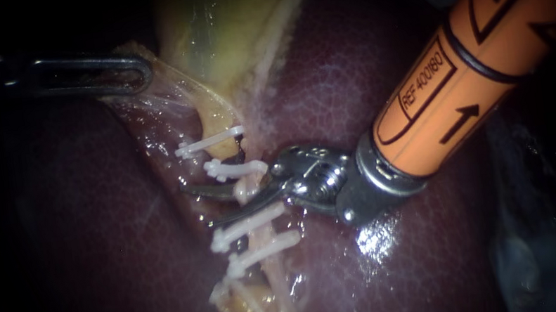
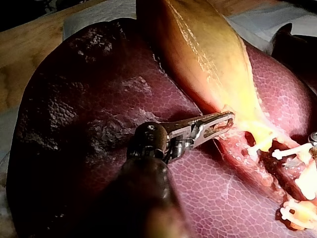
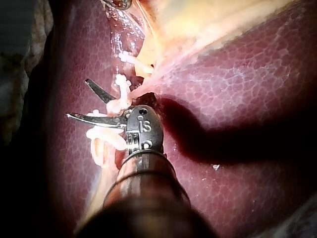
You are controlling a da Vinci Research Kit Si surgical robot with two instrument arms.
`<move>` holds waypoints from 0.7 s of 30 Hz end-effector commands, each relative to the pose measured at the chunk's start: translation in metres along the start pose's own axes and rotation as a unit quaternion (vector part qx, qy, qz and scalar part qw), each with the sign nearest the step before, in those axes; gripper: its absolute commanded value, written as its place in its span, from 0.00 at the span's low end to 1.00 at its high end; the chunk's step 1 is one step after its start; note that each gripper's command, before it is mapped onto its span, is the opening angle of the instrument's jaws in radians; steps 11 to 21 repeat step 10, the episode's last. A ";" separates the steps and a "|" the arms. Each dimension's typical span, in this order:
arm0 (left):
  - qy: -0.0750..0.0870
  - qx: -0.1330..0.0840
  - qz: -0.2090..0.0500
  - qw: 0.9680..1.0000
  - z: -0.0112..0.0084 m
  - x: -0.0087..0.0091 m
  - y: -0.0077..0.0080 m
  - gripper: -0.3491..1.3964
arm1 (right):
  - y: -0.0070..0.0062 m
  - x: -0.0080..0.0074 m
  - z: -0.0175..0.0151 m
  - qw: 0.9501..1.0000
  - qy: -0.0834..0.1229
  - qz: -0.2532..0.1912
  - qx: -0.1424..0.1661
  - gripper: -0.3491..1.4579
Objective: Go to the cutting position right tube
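My right instrument [image 1: 198, 205] comes in on an orange shaft from the upper right. Its two thin blades stand open, one on each side of a pale tube [image 1: 247, 194], between white clips [image 1: 234, 170] above and white clips [image 1: 247, 225] below. In the right wrist view the blades [image 3: 78, 98] spread ahead of the wrist joint, with the clipped tube [image 3: 118, 105] at their base. My left instrument [image 1: 142, 72] is shut on the edge of the yellowish gallbladder [image 1: 220, 28] and holds it taut. The left wrist view shows those jaws [image 2: 218, 123] on the gallbladder's [image 2: 208, 54] lower edge.
Dark red liver [image 1: 370, 95] lies all around the clipped tissue and under both shafts. Further white clips [image 1: 209, 142] cross the tissue nearer the gallbladder. A wooden board [image 2: 29, 49] and white cloth [image 2: 99, 15] lie beyond the liver.
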 end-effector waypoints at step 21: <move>0.000 0.000 0.000 1.000 0.0000 -0.0001 0.0000 0.00 | 0.0001 -0.0001 -0.0001 1.000 -0.001 -0.001 0.000 0.84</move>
